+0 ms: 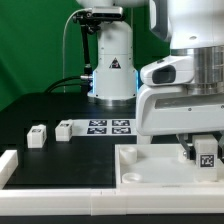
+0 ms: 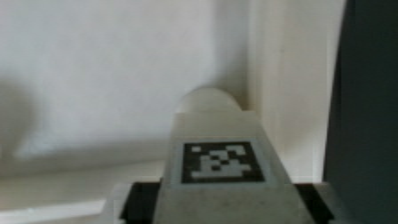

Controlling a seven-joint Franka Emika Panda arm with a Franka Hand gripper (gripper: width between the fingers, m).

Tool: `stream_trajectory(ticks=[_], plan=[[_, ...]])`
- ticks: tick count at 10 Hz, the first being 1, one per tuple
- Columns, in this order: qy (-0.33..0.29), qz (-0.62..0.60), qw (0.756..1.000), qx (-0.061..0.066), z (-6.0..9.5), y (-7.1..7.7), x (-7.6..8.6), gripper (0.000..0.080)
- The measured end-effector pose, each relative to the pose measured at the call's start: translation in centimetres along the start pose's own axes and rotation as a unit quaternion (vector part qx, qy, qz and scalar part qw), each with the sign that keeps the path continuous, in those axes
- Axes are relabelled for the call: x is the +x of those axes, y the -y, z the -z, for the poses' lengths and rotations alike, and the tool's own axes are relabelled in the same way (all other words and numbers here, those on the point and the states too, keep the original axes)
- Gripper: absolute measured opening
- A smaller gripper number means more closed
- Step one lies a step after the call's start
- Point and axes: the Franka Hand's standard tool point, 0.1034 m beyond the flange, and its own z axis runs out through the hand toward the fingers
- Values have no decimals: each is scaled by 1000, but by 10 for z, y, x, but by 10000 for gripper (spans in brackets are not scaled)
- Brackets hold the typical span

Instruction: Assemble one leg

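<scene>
Gripper jaws clamped on the leg over the tabletop; keep it vertical, centre on socket before twisting.

Non-task items, ext. view
Flat white marker board w/ black tags on black table; large white square tabletop piece in front.

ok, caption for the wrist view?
Gripper holding tagged leg upright against the white tabletop piece.
</scene>
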Motion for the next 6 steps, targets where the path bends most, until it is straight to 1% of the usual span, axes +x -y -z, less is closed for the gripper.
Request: stream_trajectory(ticks=[1, 2, 3, 5, 6], plan=[[-1, -93, 996, -1, 0, 0, 0, 288], [0, -138, 990, 0, 0, 0, 0, 288], [6, -230, 973, -4, 1, 0, 0, 290], [7, -340, 940, 2, 0, 1, 1, 290], [9, -424, 906, 2, -1, 3, 0, 290]])
